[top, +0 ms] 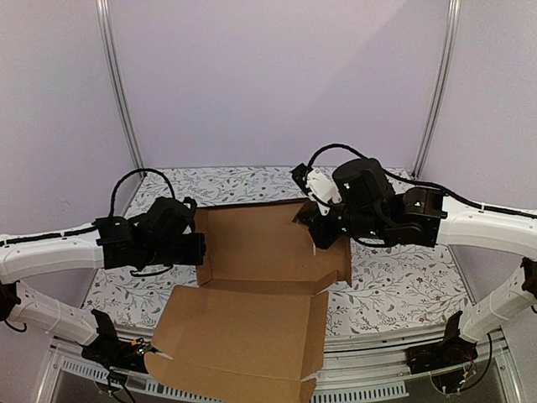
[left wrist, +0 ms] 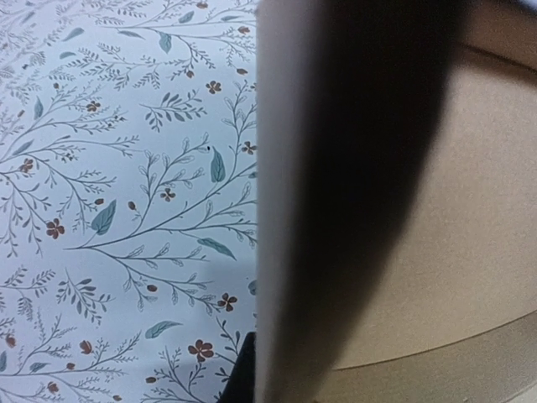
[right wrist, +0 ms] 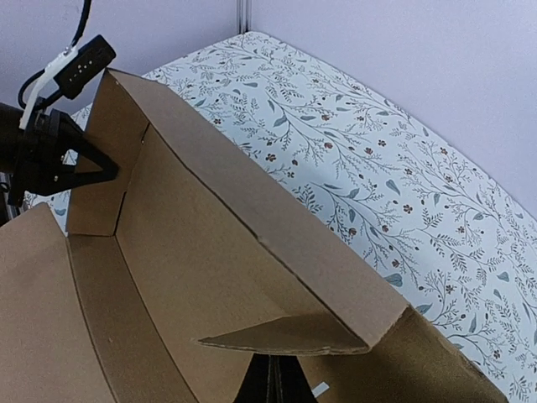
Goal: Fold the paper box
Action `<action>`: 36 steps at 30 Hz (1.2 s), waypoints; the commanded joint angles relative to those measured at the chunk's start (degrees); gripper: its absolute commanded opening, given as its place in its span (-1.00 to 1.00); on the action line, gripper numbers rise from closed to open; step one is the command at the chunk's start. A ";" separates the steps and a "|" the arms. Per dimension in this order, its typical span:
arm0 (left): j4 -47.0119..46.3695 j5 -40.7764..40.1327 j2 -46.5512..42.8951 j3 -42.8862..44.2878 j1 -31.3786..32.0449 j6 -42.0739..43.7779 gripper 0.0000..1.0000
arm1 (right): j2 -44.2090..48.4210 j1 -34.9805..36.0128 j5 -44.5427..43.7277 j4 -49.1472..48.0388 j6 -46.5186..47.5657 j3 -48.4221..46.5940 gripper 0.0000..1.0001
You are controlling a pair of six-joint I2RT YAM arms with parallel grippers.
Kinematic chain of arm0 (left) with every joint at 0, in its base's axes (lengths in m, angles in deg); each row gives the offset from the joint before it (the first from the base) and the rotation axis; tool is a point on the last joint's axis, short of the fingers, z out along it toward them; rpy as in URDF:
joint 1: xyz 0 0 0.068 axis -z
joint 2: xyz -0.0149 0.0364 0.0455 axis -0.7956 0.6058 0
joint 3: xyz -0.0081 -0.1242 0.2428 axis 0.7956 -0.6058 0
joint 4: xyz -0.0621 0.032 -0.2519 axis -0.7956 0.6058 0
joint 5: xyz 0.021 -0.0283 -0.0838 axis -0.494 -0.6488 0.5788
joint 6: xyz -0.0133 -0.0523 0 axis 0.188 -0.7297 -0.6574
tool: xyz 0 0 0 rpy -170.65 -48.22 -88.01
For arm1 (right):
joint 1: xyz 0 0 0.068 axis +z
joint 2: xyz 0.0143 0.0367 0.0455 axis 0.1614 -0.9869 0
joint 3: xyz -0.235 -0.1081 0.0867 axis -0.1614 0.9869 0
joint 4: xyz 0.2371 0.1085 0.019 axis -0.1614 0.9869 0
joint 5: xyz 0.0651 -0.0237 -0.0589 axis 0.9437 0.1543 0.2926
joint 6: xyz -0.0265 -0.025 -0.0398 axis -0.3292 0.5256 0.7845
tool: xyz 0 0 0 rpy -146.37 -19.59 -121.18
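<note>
Where the flowery table fills the middle of the top view, the paper box is tilted up over it, right in the centre. Its back wall and two side walls stand up. Its big front flap slopes down toward the bottom of the picture and sticks out past the table edge.

The left arm comes in from the left edge and the right arm from the right edge. Both are cut off at the sides.

The left gripper is at the box's left wall. In its own view that wall is a big blurry dark strip down the middle, and it hides most of the gripper. Only a bit of one black finger peeks out at the bottom. The jaws are closed and look pinched on the wall.

The right gripper is at the box's right wall, with its jaws together. In its own view the fingers are mostly hidden under a folded corner of card at the bottom. I cannot tell if they hold any card.
</note>
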 commanded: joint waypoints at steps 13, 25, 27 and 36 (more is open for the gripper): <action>-6.59 6.39 -3.03 -3.59 0.46 -1.93 -1.00 | -3.94 -0.13 -13.45 -16.15 -5.56 1.44 -1.00; -13.17 3.12 -3.39 -7.55 -0.39 -4.59 -1.00 | 1.12 -0.13 -8.47 -13.79 -3.86 5.91 -1.00; -14.43 2.97 -3.44 -8.41 -0.74 -5.31 -1.00 | 3.48 -0.09 -7.01 -11.33 -3.64 6.82 -1.00; -18.30 3.40 -5.73 -10.51 -2.03 -6.69 -1.00 | 14.80 -0.15 -1.49 -5.94 -5.28 14.47 -1.00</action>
